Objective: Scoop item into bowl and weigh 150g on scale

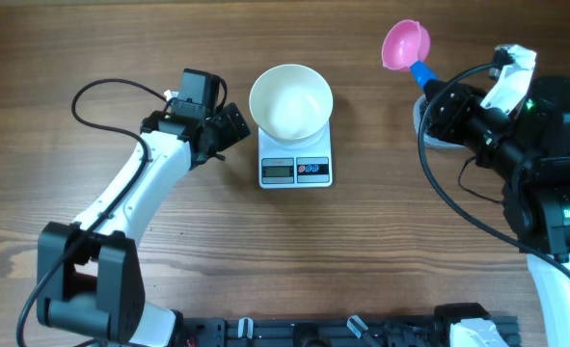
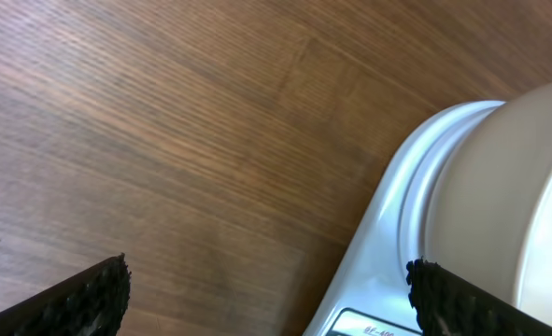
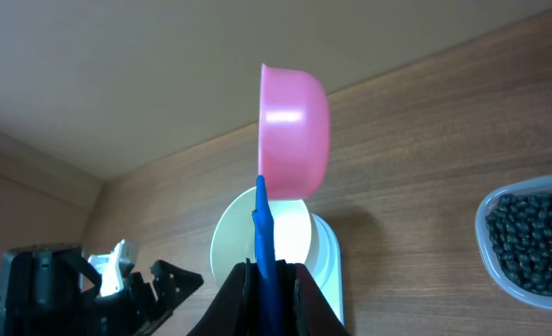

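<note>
- Found white bowl empty atop scale.
- Showed left gripper spread wide, holding nothing, beside scale.
- Had right gripper clamped on empty pink scoop.
- Kept beans in tub; risked scattering them through a tilted scoop.

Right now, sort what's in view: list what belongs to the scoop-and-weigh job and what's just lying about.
Job: bowl, on the scale; black beans in the clear tub; pink scoop, clamped in the right tool; left tool, open beside the scale.
Just about: looped black cable; black rail at the near edge.
</note>
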Available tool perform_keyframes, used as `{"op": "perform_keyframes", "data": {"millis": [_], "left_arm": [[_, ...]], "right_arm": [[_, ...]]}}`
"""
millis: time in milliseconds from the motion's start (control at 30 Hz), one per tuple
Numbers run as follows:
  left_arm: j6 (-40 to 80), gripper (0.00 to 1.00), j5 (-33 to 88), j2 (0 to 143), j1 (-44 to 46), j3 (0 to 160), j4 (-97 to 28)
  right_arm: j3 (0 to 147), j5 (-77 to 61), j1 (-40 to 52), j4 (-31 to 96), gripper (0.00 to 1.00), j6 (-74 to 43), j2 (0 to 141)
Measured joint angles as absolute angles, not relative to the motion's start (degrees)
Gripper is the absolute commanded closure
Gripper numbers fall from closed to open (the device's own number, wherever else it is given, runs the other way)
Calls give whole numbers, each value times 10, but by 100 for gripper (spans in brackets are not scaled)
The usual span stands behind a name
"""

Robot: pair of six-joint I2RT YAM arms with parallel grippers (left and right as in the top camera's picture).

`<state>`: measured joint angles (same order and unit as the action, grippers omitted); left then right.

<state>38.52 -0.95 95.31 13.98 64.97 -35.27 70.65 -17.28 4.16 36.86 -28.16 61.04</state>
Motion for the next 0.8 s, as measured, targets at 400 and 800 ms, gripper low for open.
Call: {"op": "perform_keyframes", "data": {"millis": [400, 800], "left_arm": [[384, 0, 0, 956, 147, 650, -308], [384, 0, 1, 957, 150, 650, -297]], "right_arm": [[707, -173, 42, 368, 96, -282, 610], [707, -173, 42, 368, 96, -282, 610]]}}
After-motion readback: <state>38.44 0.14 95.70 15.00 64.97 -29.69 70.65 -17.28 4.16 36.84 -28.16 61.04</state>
